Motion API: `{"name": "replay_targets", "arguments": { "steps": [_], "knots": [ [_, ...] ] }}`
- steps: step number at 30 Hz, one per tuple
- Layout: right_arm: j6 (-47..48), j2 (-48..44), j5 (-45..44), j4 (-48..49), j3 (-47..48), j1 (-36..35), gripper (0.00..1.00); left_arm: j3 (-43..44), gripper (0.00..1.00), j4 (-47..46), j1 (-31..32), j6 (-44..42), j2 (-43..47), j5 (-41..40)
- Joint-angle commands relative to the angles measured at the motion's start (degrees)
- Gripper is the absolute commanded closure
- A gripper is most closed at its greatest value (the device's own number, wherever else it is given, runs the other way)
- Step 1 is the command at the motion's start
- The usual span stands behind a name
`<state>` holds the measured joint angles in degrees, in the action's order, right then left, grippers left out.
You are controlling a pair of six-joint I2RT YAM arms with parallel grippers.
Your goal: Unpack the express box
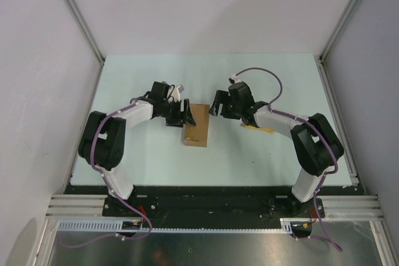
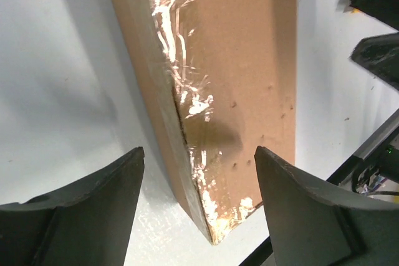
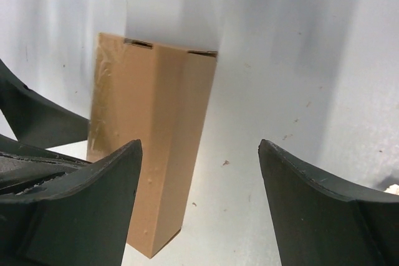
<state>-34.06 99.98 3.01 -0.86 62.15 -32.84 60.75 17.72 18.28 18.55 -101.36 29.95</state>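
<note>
The express box (image 1: 196,124) is a small flat brown carton lying closed on the pale table between both arms. In the left wrist view its near corner (image 2: 215,154), with shiny torn tape along the seam, sits between the spread fingers of my left gripper (image 2: 198,172). No finger visibly presses on it. From above, the left gripper (image 1: 186,115) hangs at the box's upper left edge. My right gripper (image 1: 215,104) is open off the upper right corner. In the right wrist view the box (image 3: 156,129) runs behind the left finger, while the gap of the right gripper (image 3: 199,154) is mostly over bare table.
A yellow-and-black utility knife (image 1: 260,129) lies partly under the right forearm. The right gripper's dark fingers (image 2: 379,29) show at the upper right of the left wrist view. Metal frame rails (image 1: 336,101) border the table (image 1: 156,166).
</note>
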Motion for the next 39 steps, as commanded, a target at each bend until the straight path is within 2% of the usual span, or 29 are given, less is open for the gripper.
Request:
{"name": "replay_targets", "arguments": {
  "steps": [1,3,6,7,10,14,22,26,27,30,31,34,39],
  "knots": [
    [3.8,-0.6,-1.9,-0.5,3.7,-2.9,0.23,0.4,0.23,0.6,0.3,-2.8,6.3,1.4],
    [5.6,-0.9,-1.8,0.1,4.3,-4.0,0.27,0.2,0.23,0.7,0.2,-3.0,7.6,-2.2],
    [6.8,0.3,0.8,0.2,5.6,-5.5,0.49,-0.3,0.27,0.7,-0.7,-2.2,8.9,-4.2],
    [6.5,1.3,1.0,0.0,6.4,-5.7,0.61,-0.3,0.29,0.6,-1.0,-1.4,8.7,-4.2],
    [5.2,4.6,2.4,-2.7,9.5,-6.0,0.78,-0.3,0.38,0.6,-1.4,-0.4,7.7,-6.0],
    [5.0,5.8,2.7,-1.6,9.7,-6.8,0.81,-0.1,0.48,0.6,-1.4,0.2,6.2,-8.9],
    [7.3,8.2,4.2,-1.2,11.2,-8.3,0.92,3.9,0.55,0.6,-1.4,1.0,2.1,-8.7],
    [8.6,9.3,1.8,-3.3,13.2,-9.7,0.92,4.2,0.58,0.5,-1.4,0.8,1.0,-9.3],
    [9.3,9.9,-1.1,-5.1,14.0,-10.0,0.91,4.1,0.60,0.6,-1.4,0.7,0.9,-9.5],
    [11.4,10.8,-8.0,-8.3,16.3,-11.5,0.78,3.9,0.64,0.6,-1.4,0.1,1.3,-9.9],
    [12.4,11.0,-9.8,-8.7,16.7,-12.1,0.68,3.9,0.65,0.6,-1.4,0.1,1.4,-10.0],
    [14.0,12.1,-13.8,-9.5,17.6,-13.4,0.57,4.0,0.66,0.6,-1.4,0.0,1.7,-9.8],
    [15.6,14.2,-16.6,-10.7,18.4,-15.0,0.46,3.9,0.66,0.5,-1.5,0.4,1.8,-9.6]
  ]
}}
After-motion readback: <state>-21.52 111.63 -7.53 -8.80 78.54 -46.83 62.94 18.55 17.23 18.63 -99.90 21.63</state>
